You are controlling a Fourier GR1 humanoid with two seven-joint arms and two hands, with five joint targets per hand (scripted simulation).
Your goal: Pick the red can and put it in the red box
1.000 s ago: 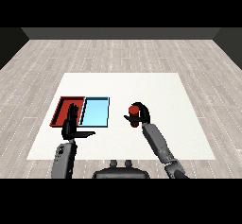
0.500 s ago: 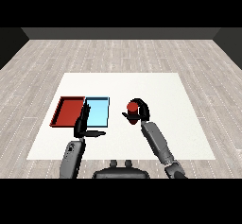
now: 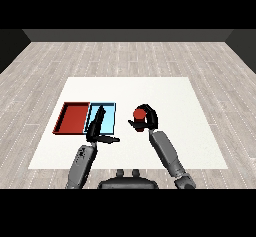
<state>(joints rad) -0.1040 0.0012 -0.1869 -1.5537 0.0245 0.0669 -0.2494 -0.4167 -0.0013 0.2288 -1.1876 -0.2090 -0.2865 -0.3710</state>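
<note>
Right hand (image 3: 145, 119) covers part of the lower body and far side of the red can (image 3: 139, 113); its top and a bit of its body below the fingers show. Left hand (image 3: 97, 126) overlies part of the light blue tray (image 3: 109, 117), hiding the floor there. Contact under the fingers cannot be judged.

red can (image 3: 139, 114): upright, red cylinder, right of both trays, well apart from them.
red tray (image 3: 72, 119): flat, shallow, touching light blue tray's left side.

- The white table (image 3: 170, 93) stands on a grey plank floor (image 3: 125, 56).
- A red tray (image 3: 71, 118) lies on it.
- A light blue tray (image 3: 110, 116) lies beside the red one (their sides touching).
</note>
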